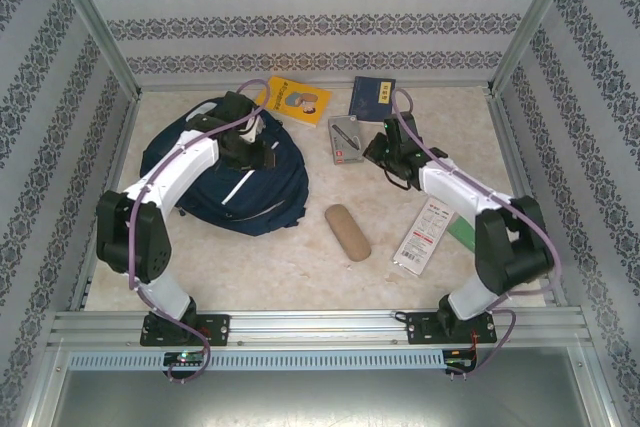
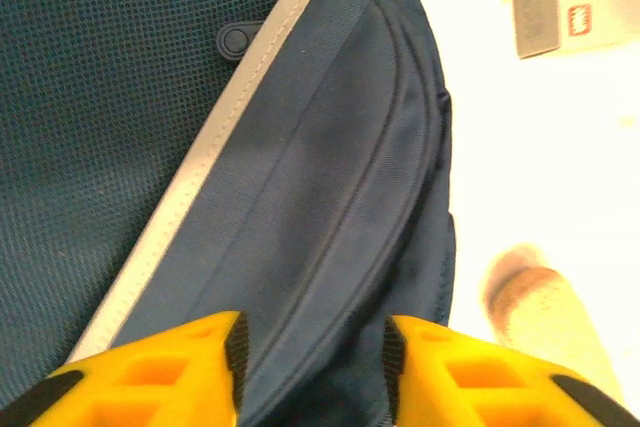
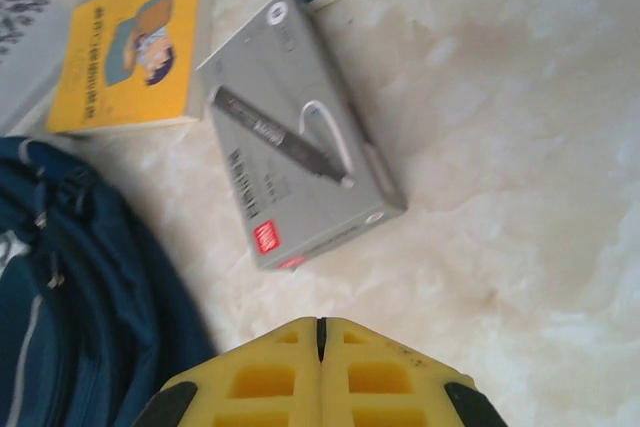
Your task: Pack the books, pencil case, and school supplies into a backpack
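1. Left gripper (image 2: 312, 372) is down close over the navy backpack (image 1: 225, 182). Its yellow fingers stand parted with nothing clamped between them, and blue fabric shows through the gap.
2. Right gripper (image 3: 320, 347) is pressed fully closed, fingertips meeting, and it's empty. It hangs above the table (image 1: 400, 282) just beside the grey pen box (image 3: 300, 162).
3. That box lies flat with its red label at the near end, between the backpack and the right arm.
4. At the far edge, the yellow book (image 1: 298, 100) and a navy book (image 1: 374, 97) lie flat, apart from each other.
5. The tan pencil case (image 1: 348, 232) lies alone on the table, just right of the backpack.
6. The white packet (image 1: 424, 232) with red print lies by the right arm. A green flat item (image 1: 465, 232) beside it is partly hidden under that arm.
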Robot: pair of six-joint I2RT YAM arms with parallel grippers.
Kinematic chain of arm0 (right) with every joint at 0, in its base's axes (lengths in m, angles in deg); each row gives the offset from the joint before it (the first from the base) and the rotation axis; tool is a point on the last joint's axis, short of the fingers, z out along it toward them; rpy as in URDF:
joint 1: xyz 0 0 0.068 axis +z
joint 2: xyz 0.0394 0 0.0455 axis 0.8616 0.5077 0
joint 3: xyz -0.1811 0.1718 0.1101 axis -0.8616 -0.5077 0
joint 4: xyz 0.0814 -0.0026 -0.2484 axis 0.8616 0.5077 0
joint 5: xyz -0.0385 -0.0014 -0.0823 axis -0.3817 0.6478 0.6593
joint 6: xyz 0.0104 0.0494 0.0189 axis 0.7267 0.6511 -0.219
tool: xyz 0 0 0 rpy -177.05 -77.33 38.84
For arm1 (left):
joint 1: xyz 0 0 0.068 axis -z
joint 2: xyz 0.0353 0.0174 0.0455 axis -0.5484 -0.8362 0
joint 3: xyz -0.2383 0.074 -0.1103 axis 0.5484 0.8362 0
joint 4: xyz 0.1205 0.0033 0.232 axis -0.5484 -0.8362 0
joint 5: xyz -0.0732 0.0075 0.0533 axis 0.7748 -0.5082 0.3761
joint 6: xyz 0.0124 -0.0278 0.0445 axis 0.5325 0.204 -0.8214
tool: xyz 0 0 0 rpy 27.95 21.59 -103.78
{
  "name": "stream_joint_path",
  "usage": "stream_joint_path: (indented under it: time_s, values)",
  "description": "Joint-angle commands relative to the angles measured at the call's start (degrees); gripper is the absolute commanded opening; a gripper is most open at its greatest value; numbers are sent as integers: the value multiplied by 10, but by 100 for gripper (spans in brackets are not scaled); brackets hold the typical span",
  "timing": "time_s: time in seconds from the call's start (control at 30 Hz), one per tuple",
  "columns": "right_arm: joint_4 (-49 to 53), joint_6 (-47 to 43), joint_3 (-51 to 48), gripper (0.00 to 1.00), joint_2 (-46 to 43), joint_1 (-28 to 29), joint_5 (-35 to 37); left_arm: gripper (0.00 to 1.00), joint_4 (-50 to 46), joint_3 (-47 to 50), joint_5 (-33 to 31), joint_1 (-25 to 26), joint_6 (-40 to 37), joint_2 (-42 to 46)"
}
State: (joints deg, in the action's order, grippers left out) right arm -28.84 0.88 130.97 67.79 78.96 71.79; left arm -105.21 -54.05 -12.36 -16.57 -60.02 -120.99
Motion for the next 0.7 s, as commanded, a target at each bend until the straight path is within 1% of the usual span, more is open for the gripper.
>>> stream_joint_path:
  time_s: [0.0,0.03,0.07,0.13,0.17,0.23,0.33,0.37,0.47,0.67]
  values:
    - [0,-17,62,0,48,-12,11,51,30,6,32,-10,25,29]
    - [-2,-18,78,0,64,-17,9,52,32,6,33,-10,27,32]
    - [-3,-19,98,0,82,-23,5,56,32,4,33,-10,28,34]
    - [-10,-21,132,0,116,-33,-4,65,33,-2,34,-10,28,32]
    - [-12,-22,148,0,134,-39,-10,72,31,-8,32,-10,30,31]
    - [-20,-24,176,0,166,-46,-17,76,29,-16,27,-10,34,33]
    - [-23,-22,228,0,221,-56,-42,86,40,-17,17,-10,55,43]
    - [-20,-21,246,0,240,-60,-47,93,46,-18,18,-10,61,44]
    - [-26,-16,294,0,289,-73,-57,98,46,-31,14,-10,73,41]
    - [-6,4,393,0,376,-96,-66,99,38,-42,-3,-9,98,46]
